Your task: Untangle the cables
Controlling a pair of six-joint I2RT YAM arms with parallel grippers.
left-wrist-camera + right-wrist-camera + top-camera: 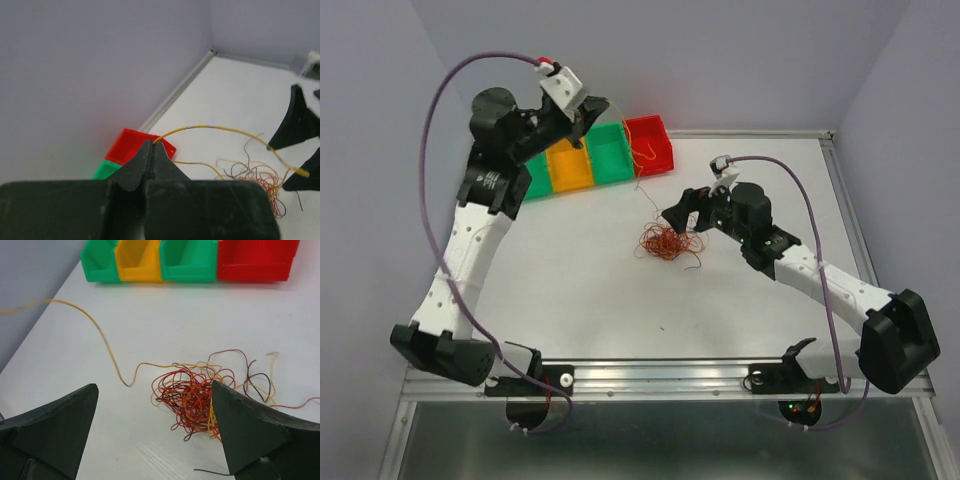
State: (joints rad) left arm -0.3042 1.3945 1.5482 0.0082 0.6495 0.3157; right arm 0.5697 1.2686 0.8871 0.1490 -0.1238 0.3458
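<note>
The cables (668,242) lie as a fist-sized tangle of red, orange, yellow and dark wires mid-table, also seen in the right wrist view (192,400) and the left wrist view (257,177). One yellow strand (210,127) arcs up from the tangle to my left gripper (153,142), which is shut on its end. That gripper (588,112) hangs high over the bins at the back left. My right gripper (688,208) stands open just right of and above the tangle. Nothing is held between its fingers (153,385), and its right finger hides part of the tangle. The yellow strand (107,347) trails off left.
A row of bins stands at the back: red bin (650,140), green bin (610,152), yellow bin (570,165) and another green bin (538,178). Lilac walls close the back and sides. A single dark strand (212,472) lies loose near the right fingers.
</note>
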